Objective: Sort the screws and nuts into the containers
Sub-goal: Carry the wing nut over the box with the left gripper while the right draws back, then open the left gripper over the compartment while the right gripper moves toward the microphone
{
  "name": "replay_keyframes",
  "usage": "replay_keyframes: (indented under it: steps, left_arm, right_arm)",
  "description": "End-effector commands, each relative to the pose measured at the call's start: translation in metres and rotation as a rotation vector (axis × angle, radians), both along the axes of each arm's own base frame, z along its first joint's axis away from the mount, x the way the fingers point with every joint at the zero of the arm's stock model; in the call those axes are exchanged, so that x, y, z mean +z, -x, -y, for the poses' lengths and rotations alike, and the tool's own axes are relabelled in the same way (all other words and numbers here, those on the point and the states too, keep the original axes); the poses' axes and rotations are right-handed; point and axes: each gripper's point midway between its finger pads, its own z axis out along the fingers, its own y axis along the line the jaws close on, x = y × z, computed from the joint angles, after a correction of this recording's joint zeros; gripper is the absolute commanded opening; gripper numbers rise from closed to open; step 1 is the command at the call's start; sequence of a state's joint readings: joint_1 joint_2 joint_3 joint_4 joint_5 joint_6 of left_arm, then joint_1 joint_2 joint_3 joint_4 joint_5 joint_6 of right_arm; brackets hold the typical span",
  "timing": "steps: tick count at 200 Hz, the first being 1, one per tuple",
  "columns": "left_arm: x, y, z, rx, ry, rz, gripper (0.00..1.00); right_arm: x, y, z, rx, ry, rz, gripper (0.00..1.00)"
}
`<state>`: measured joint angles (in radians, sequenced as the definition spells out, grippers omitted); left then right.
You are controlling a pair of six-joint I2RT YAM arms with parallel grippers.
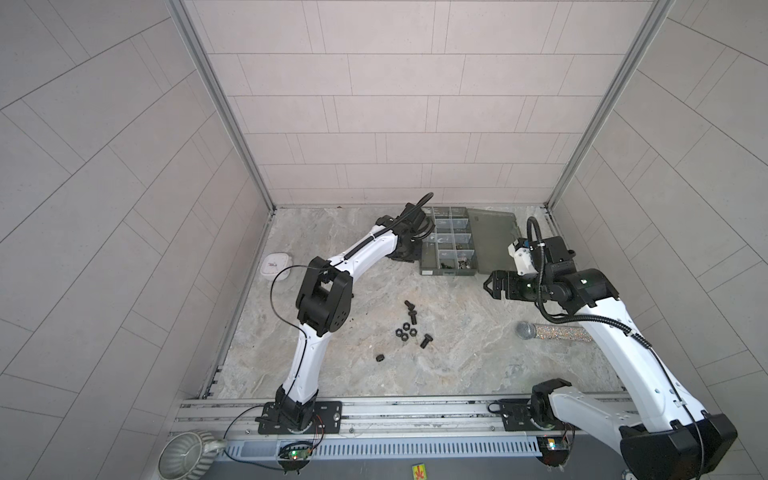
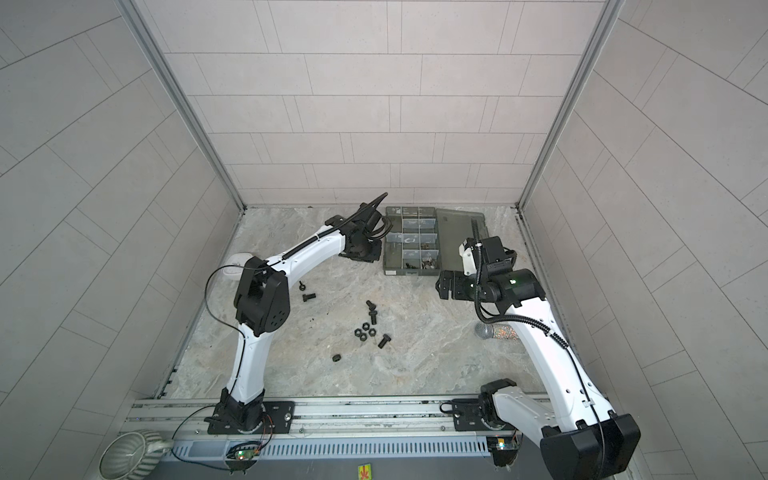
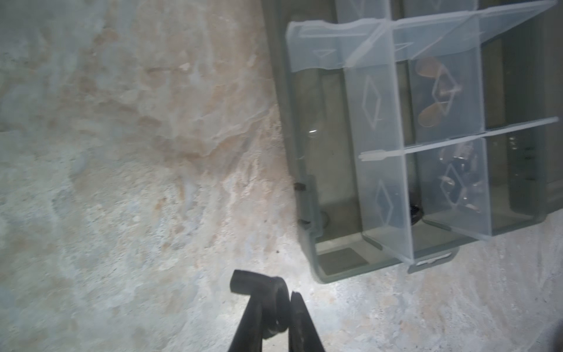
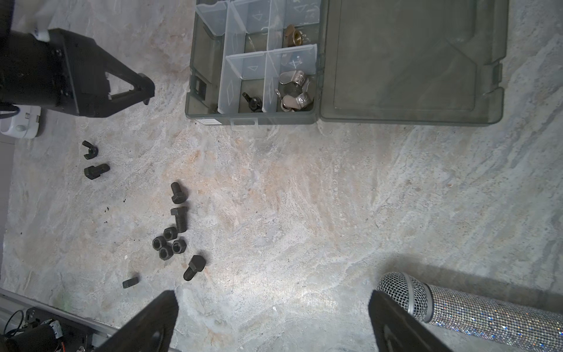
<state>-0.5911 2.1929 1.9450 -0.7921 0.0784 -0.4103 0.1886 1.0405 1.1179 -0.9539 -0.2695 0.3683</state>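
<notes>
The left gripper [image 3: 288,297] is pinched tight on a small black wing nut [image 3: 246,283]. It hangs over bare marbled grey worktop [image 3: 122,183], just beside the left wall of the translucent smoky-grey plastic organizer box [image 3: 304,183]. That box sits against the worktop's far edge, right of the middle, with its flat hinged lid [image 4: 411,61] folded open to the right.

The compartment at the box's near right corner holds silver wing nuts [image 4: 294,91]. The one beside it holds a black wing piece [image 4: 254,102], and a brownish brass piece [image 4: 294,35] lies one compartment further back.

The right gripper [image 4: 272,301] stands with its jaws spread wide and nothing between them, above the worktop near the box's front.

Around the middle of the worktop lie short black hex-head screws [image 4: 179,218] and a tight cluster of four black hex nuts [image 4: 167,243] (one more nut [image 4: 131,282] lies apart, towards the near edge). Towards the left edge are a loose black wing nut [image 4: 89,149] and another screw [image 4: 96,170].

A glittery silver microphone [image 4: 457,307] lies near the right edge.
</notes>
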Motion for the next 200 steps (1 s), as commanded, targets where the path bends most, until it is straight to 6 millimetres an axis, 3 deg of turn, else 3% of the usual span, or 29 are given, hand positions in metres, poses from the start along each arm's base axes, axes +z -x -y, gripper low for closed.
replay_keyframes:
  steps: [1, 70, 160, 172, 187, 200]
  left_arm:
    - [0.003, 0.000, 0.024, -0.042, 0.029, -0.003, 0.10]
    - [0.001, -0.002, 0.090, -0.117, 0.131, 0.011, 0.11]
    - [-0.011, -0.002, 0.118, -0.117, 0.222, -0.017, 0.14]
    - [-0.012, -0.003, 0.120, -0.118, 0.226, -0.015, 0.20]
    - [-0.010, -0.005, 0.121, -0.117, 0.233, -0.005, 0.39]
    - [-0.005, -0.006, 0.123, -0.122, 0.247, 0.006, 0.47]
  right_arm:
    - [0.001, 0.013, 0.009, -0.035, 0.019, -0.012, 0.99]
    - [0.007, 0.045, 0.034, -0.084, 0.114, -0.012, 0.99]
    - [0.009, 0.057, 0.048, -0.119, 0.161, -0.009, 0.99]
    - [0.010, 0.057, 0.048, -0.121, 0.164, -0.008, 0.99]
    - [0.011, 0.057, 0.049, -0.124, 0.165, -0.005, 0.99]
    - [0.011, 0.058, 0.050, -0.127, 0.168, -0.006, 0.99]
